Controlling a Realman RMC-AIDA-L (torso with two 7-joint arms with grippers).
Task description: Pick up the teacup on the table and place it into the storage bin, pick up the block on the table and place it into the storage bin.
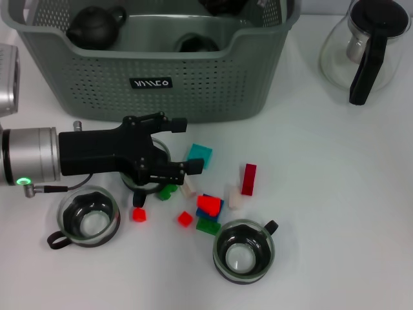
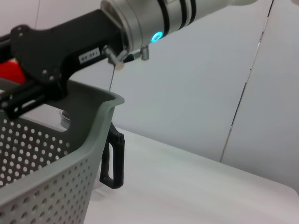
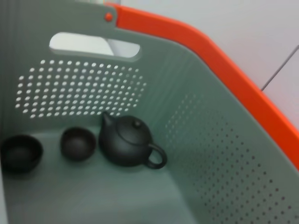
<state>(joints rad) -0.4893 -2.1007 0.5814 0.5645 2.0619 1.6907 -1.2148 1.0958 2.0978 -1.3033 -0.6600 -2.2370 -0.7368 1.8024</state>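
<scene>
The grey-green storage bin (image 1: 193,84) stands at the back; it also shows in the left wrist view (image 2: 46,154) and the right wrist view (image 3: 210,154). My left gripper (image 1: 185,145) is open, low over the table in front of the bin. A glass teacup (image 1: 141,188) lies mostly hidden under it. Two more glass teacups sit at front left (image 1: 88,219) and front middle (image 1: 244,250). Blocks lie between them: teal (image 1: 200,155), tall red (image 1: 249,179), red (image 1: 208,204), green (image 1: 208,225). My right arm (image 2: 154,18) hangs over the bin.
A dark teapot (image 3: 128,142) and two dark cups (image 3: 77,143) lie inside the bin. A glass pot with a black handle (image 1: 364,51) stands at the back right. Small red blocks (image 1: 139,214) and white blocks (image 1: 234,197) are scattered near the cups.
</scene>
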